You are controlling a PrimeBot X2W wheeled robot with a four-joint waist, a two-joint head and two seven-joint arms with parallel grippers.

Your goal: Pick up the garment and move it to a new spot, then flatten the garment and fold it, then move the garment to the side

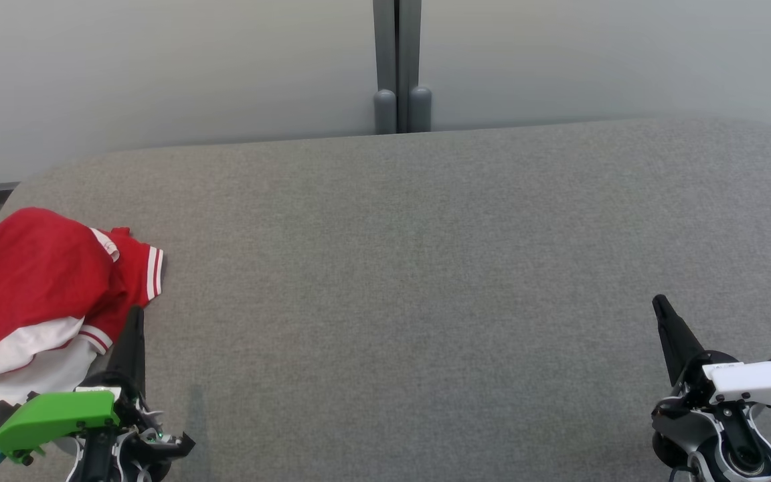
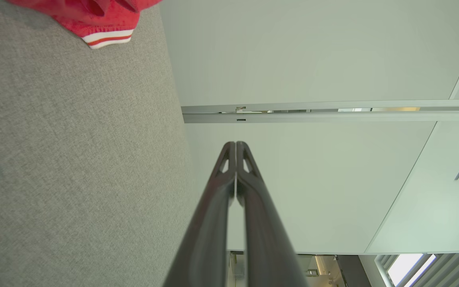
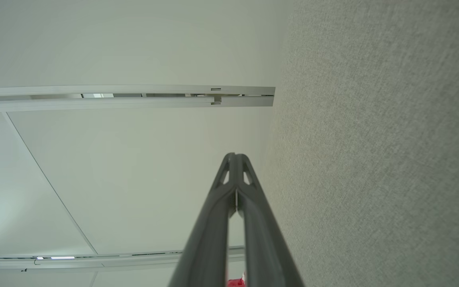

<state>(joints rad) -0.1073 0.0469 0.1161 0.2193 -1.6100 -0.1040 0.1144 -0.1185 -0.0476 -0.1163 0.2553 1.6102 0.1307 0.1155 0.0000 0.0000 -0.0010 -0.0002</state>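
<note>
The left pincer (image 1: pixel 135 320) and the right pincer (image 1: pixel 661 308) are held clenched and empty at the near edge. Just beside the left one, the red-and-white garment (image 1: pixel 37 281) is seen crumpled at the left of the grey surface (image 1: pixel 425 268); no step is judged done yet

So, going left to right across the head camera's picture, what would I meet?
First the garment, then the post, then the right claw.
</note>
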